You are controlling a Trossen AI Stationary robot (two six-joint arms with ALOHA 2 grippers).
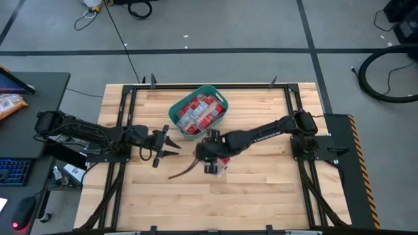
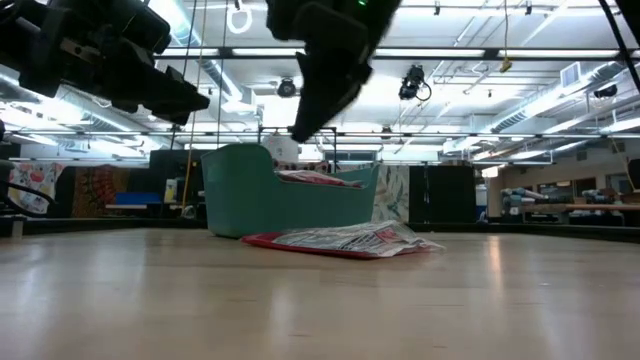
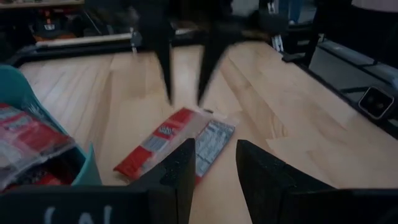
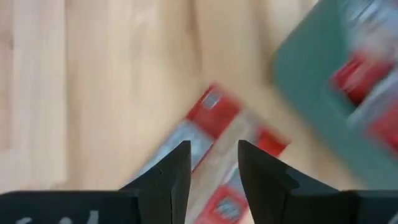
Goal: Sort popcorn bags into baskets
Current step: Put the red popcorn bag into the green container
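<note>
The right gripper (image 1: 210, 158), fingers open, hangs over the last popcorn bag (image 2: 345, 240) mid-tabletop beside the basket (image 1: 219, 96). It might slip off the flat bag. The left gripper (image 1: 171, 144) waits open.

Right hand (image 1: 210, 158) covers most of the loose popcorn bag (image 1: 222, 166); right wrist view blurs the basket (image 4: 323, 81).

I see the teal-blue rounded plastic tub (image 1: 219, 116) at the far middle of the pale wooden table (image 1: 261, 196) — flat red popcorn packets (image 1: 196, 114) piled inside. One more flat packet (image 2: 345, 240) lies on the table just before it, beneath my right gripper (image 1: 210, 156) — left gripper (image 1: 171, 147) to its left.
</note>
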